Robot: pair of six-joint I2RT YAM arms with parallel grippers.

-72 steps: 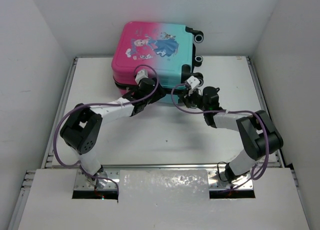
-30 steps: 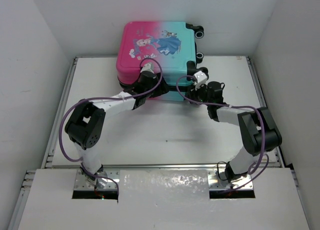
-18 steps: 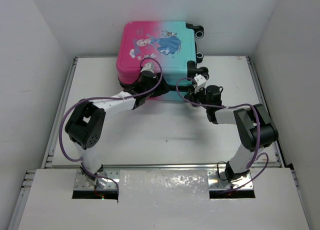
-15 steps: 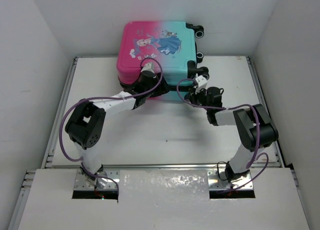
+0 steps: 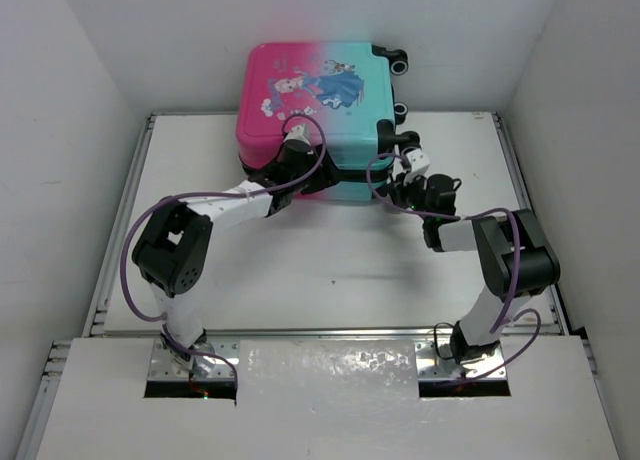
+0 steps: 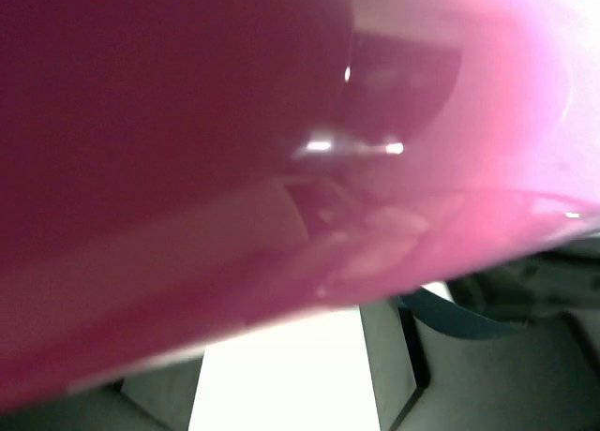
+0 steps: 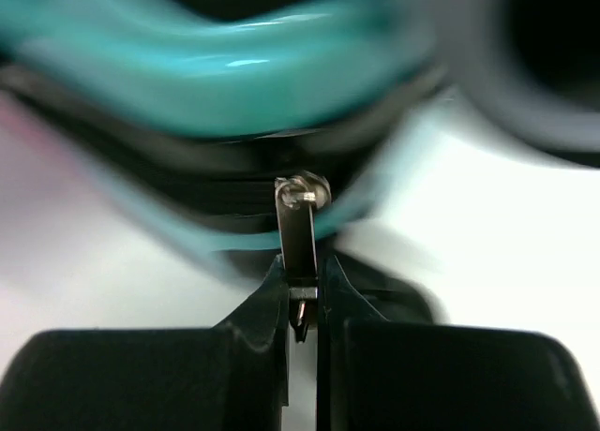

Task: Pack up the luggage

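Note:
The luggage (image 5: 320,90), a pink-to-teal hard shell with a cartoon princess, lies flat at the back of the table with its lid down. Its black wheels (image 5: 400,66) point right. My left gripper (image 5: 296,160) is against the pink front edge. In the left wrist view the pink shell (image 6: 234,122) fills the frame and the jaws stand apart below it. My right gripper (image 5: 407,173) is at the near right corner, shut on the metal zipper pull (image 7: 300,234), which sits between the fingertips (image 7: 302,300) under the teal shell (image 7: 262,75).
The white table (image 5: 330,270) lies between the arms and the suitcase. White walls (image 5: 80,130) enclose it on the left, back and right. A raised rail (image 5: 320,332) runs along the near edge above both arm bases.
My right gripper has moved right along the suitcase's front edge towards the wheel corner with the zipper pull. The suitcase has shifted slightly back and right, and my left gripper followed it.

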